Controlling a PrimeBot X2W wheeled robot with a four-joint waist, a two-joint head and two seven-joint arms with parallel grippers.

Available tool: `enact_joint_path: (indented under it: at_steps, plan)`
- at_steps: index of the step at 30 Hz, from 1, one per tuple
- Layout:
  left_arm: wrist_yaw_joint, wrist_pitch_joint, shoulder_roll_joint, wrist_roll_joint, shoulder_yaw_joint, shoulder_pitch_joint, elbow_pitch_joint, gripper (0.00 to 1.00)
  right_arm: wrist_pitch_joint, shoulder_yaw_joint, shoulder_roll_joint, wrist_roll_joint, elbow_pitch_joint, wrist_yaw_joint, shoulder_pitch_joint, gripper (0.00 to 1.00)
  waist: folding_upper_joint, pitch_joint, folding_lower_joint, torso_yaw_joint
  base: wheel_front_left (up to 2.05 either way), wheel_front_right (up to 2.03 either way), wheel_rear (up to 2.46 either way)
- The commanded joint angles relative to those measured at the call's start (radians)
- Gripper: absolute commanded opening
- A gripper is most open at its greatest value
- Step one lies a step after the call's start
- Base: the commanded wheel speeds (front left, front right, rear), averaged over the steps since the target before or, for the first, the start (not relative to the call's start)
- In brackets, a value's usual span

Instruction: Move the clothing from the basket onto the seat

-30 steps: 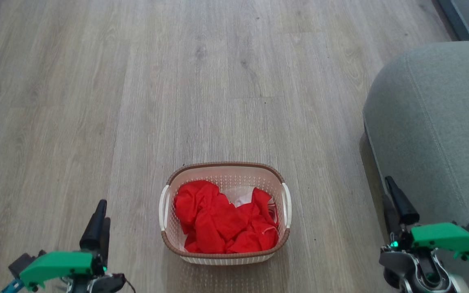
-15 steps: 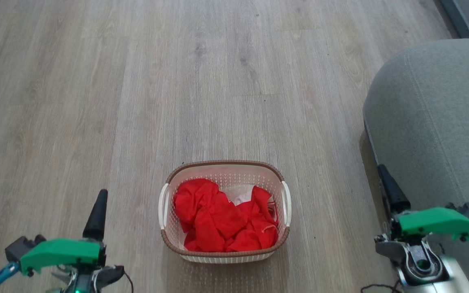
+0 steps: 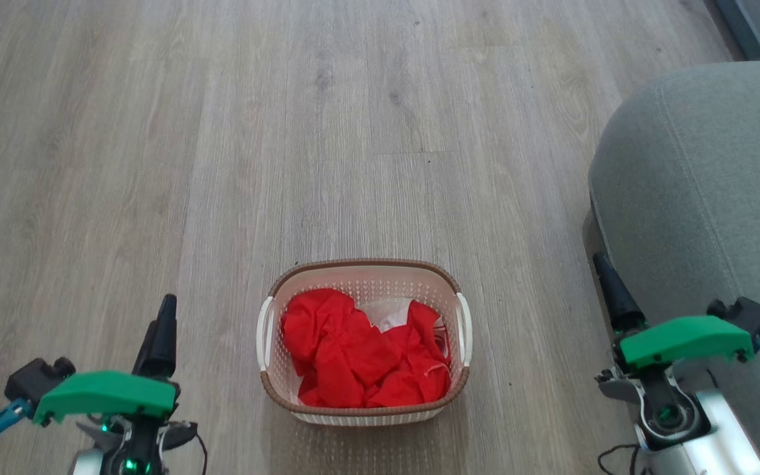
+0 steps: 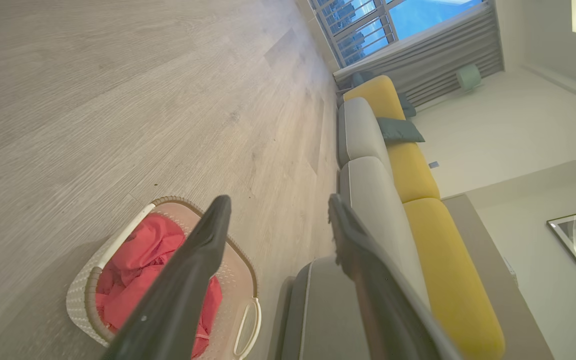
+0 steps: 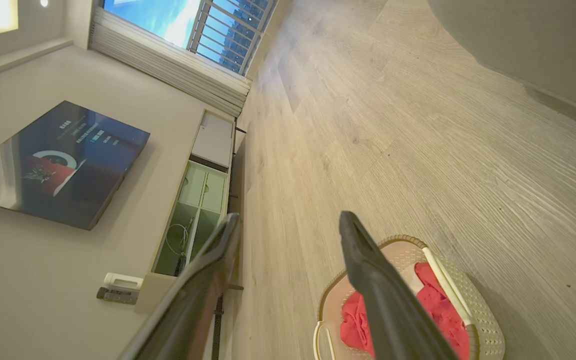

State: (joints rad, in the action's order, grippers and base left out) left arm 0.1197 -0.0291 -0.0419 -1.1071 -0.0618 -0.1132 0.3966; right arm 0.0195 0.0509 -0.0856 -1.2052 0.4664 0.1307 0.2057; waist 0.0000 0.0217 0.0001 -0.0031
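The cream perforated basket (image 3: 367, 265) with a brown rim stands on the wood floor, low in the middle of the head view. Crumpled red clothing (image 3: 353, 356) fills it, and a small pale cloth (image 3: 390, 318) peeks out at its far side. The grey-green seat (image 3: 703, 185) rises at the right. My left gripper (image 3: 166, 309) hovers open to the basket's left, empty. My right gripper (image 3: 601, 269) is open and empty, between the basket and the seat's edge. The left wrist view looks past my open left gripper (image 4: 279, 200) at the basket (image 4: 88, 287) and clothing (image 4: 138, 250). The basket (image 5: 488, 325) lies beyond my open right gripper (image 5: 289, 216).
Bare wood floor (image 3: 254, 132) stretches ahead and to the left of the basket. A long grey and yellow sofa (image 4: 408, 175) runs beyond the seat. On the other side of the room a wall screen (image 5: 53, 160) hangs above a low cabinet (image 5: 193, 210).
Both grippers have moved up the head view, away from me. The right one has also drifted left, along the seat's edge. Basket and clothing lie as before.
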Motion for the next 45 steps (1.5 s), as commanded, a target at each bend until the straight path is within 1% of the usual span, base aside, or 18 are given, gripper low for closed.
enact_joint_path:
  at_steps: [1,15,16,45]
  plan:
    - [0.004,-0.013,-0.022,0.043,-0.007,-0.063,-0.024,1.00,0.020,0.023,-0.018,0.038,-0.020,0.000,0.073,1.00,0.0000,0.001,-0.0001,-0.001,0.00,0.00,0.00]
    - [0.005,-0.054,-0.030,0.231,-0.014,-0.094,-0.015,1.00,0.061,0.074,-0.031,0.192,0.023,0.000,0.129,1.00,0.0000,0.000,-0.0001,-0.004,0.00,0.00,0.00]
    - [0.005,-0.054,-0.030,0.231,-0.014,-0.094,-0.015,1.00,0.061,0.074,-0.031,0.192,0.023,0.000,0.129,1.00,0.0000,0.000,-0.0001,-0.004,0.00,0.00,0.00]
    - [0.008,-0.138,-0.033,0.651,-0.043,-0.177,-0.002,1.00,0.147,0.163,-0.058,0.514,0.107,0.000,0.255,1.00,0.0000,0.012,-0.0001,-0.005,0.00,0.00,0.00]
